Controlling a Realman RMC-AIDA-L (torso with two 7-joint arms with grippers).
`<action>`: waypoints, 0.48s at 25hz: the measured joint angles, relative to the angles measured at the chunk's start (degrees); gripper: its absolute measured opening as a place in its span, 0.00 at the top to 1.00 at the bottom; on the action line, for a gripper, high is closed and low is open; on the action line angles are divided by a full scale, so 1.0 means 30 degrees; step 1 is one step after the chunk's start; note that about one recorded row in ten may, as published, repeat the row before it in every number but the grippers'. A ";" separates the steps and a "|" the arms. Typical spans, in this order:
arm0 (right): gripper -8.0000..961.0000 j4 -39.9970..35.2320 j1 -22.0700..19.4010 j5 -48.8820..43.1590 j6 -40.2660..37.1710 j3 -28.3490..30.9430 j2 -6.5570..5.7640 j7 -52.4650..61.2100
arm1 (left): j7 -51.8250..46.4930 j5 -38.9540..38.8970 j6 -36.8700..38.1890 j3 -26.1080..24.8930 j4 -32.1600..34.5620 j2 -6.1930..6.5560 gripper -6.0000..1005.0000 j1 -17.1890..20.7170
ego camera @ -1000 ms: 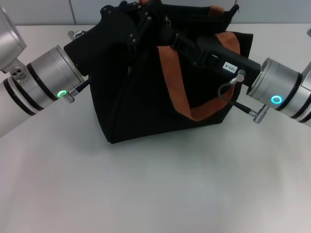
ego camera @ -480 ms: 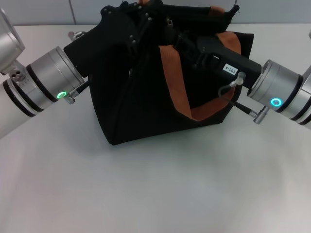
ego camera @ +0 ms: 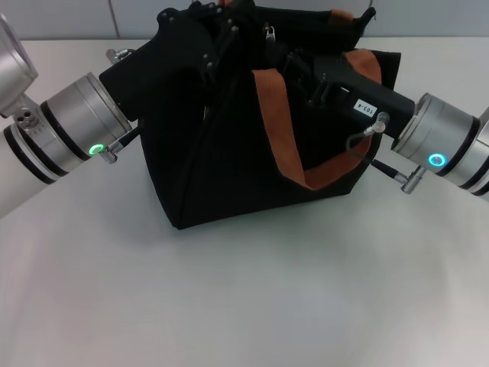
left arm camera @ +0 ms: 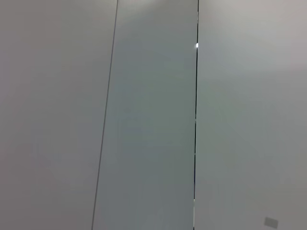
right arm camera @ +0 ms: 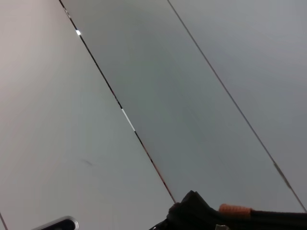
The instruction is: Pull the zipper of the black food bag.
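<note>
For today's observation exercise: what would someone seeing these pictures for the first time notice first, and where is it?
The black food bag stands mid-table, a rust-orange strap handle looping down its front. Both arms reach to its top from opposite sides: the left hand at the left corner, the right hand beside the handle. Between them, the small silver zipper glints on the top edge.

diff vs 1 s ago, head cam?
The right gripper has been closing on the top of the black food bag; its white label barely shifted. The left gripper, the bag and its orange strap stayed put.
</note>
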 joint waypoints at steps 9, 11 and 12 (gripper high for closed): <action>0.95 0.0043 0.0219 0.0009 0.0116 -0.0049 -0.0008 -0.0069 | 0.0000 -0.0001 -0.0057 -0.0069 0.0001 -0.0001 0.93 -0.0009; 0.92 0.0055 0.0219 0.0010 0.0107 -0.0010 -0.0008 -0.0071 | 0.0001 -0.0001 -0.0075 -0.0069 0.0001 -0.0002 0.93 -0.0012; 0.91 0.0056 0.0218 0.0010 0.0104 -0.0009 -0.0009 -0.0073 | 0.0000 -0.0002 -0.0084 -0.0069 0.0001 -0.0002 0.93 -0.0016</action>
